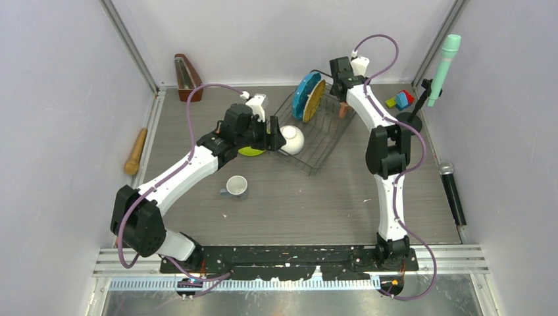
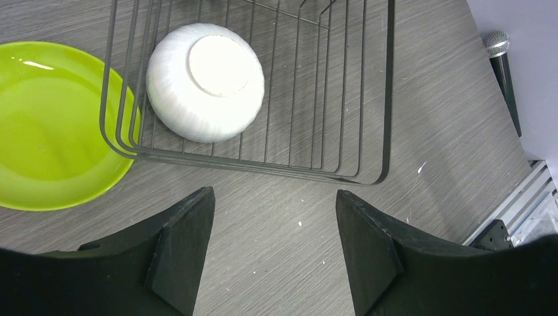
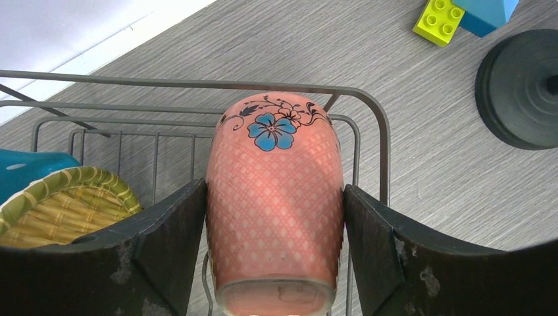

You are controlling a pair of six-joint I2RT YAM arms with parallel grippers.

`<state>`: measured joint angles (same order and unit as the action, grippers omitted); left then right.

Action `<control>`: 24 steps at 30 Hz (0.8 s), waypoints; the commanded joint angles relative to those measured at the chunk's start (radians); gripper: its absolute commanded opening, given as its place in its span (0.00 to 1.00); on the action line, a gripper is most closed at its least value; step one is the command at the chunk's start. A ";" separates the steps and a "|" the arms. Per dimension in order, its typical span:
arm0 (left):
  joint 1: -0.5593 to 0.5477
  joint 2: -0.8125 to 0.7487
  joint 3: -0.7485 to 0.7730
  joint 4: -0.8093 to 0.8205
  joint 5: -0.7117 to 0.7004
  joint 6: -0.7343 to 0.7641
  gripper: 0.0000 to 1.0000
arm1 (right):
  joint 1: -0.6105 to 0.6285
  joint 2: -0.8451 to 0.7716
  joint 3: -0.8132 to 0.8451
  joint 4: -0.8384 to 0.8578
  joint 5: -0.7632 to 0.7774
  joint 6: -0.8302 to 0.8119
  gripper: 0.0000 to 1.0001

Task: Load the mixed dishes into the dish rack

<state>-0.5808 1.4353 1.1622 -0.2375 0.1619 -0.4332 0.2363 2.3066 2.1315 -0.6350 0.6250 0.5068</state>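
The black wire dish rack stands at the back centre. A blue plate and a small yellow-orange woven-pattern bowl stand on edge in its far end. The white bowl lies upside down in its near end, also in the left wrist view. My left gripper is open and empty, just outside the rack's corner. The lime-green plate lies on the table beside the rack. My right gripper is shut on the pink flowered mug, over the rack's far corner. The pale mug stands on the table.
A wooden metronome and a rolling pin lie at the left. Toy blocks, a green microphone on a black stand and a black microphone are at the right. Walls enclose the table.
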 commanded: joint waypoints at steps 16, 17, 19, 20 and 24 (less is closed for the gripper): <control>-0.004 -0.051 -0.010 0.000 0.027 0.011 0.70 | -0.076 -0.019 0.199 -0.215 -0.251 0.175 0.00; -0.004 -0.052 -0.011 0.000 0.026 0.011 0.70 | -0.078 -0.018 0.204 -0.217 -0.251 0.175 0.00; -0.004 -0.054 -0.013 -0.001 0.027 0.011 0.70 | -0.090 -0.014 0.210 -0.225 -0.273 0.192 0.00; -0.004 -0.055 -0.014 -0.002 0.026 0.011 0.70 | -0.094 -0.008 0.227 -0.232 -0.304 0.200 0.00; -0.003 -0.052 -0.010 -0.003 0.031 0.007 0.70 | -0.113 0.061 0.335 -0.339 -0.398 0.241 0.00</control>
<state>-0.5808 1.4200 1.1492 -0.2455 0.1768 -0.4335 0.1352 2.3310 2.3337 -0.9035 0.3275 0.6861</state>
